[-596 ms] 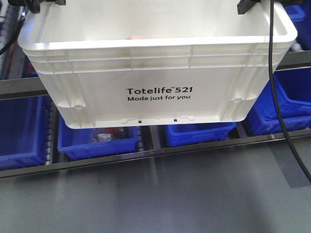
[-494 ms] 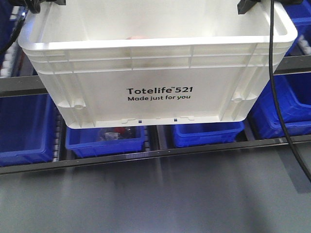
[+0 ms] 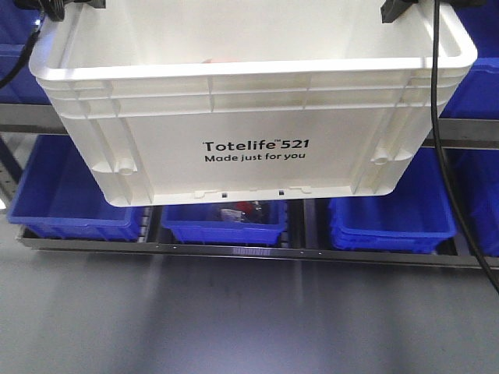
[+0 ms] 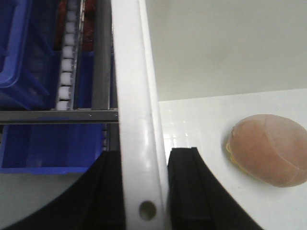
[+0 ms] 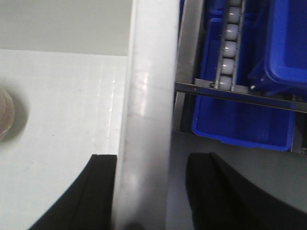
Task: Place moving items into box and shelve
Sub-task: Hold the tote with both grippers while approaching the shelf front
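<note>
The white box [image 3: 249,117], printed "Totelife 521", hangs in the air in front of the shelf, level, with an arm at each end. My left gripper [image 4: 144,153] is shut on the box's left rim [image 4: 136,96], one finger outside and one inside. My right gripper [image 5: 151,158] straddles the right rim [image 5: 148,96]; the inner finger touches it and a thin gap shows at the outer finger. On the box floor lies a pinkish-brown moving item [image 4: 271,148] with a yellow strip. A cream moving item [image 5: 5,115] peeks in at the edge of the right wrist view.
Blue bins [image 3: 74,195] sit in a row on the metal shelf [image 3: 234,251] with roller tracks [image 5: 230,43]. One bin [image 3: 226,222] holds a clear bag of red and dark parts. A black cable [image 3: 438,156] hangs past the box's right end. Grey floor [image 3: 234,319] lies below.
The shelf and blue bins have slid to the right behind the box and the shelf's tilt has changed. The box keeps the same place in the view, with both grippers at its ends.
</note>
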### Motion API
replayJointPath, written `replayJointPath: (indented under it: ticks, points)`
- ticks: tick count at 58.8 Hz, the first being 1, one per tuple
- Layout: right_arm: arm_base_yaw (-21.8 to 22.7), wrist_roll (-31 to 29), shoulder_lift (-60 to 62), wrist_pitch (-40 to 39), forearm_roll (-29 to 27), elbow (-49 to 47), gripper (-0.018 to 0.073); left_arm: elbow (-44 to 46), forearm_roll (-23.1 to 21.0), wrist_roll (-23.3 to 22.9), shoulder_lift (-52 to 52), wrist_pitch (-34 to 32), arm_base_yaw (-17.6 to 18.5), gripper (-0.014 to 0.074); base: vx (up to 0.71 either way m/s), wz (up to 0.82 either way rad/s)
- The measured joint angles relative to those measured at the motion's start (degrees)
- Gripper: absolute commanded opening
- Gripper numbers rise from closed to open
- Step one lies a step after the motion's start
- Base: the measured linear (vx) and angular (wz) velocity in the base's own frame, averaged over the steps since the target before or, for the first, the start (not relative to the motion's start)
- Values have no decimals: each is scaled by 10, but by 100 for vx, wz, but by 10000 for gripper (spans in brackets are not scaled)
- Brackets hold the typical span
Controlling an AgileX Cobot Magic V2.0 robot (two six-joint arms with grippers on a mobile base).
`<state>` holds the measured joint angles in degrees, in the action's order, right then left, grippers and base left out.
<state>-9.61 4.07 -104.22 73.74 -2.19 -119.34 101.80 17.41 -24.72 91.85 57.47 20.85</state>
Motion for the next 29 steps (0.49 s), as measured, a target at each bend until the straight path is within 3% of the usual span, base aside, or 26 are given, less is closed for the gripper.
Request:
replayJointPath:
  ticks: [13,29]
  points:
    - [0,0,0,0,-1,0,-5,0,1,0,0,3,0,2,6,28]
    - [0,0,0,0,1,0,-5,0,0,0,0,3,0,2,7,8]
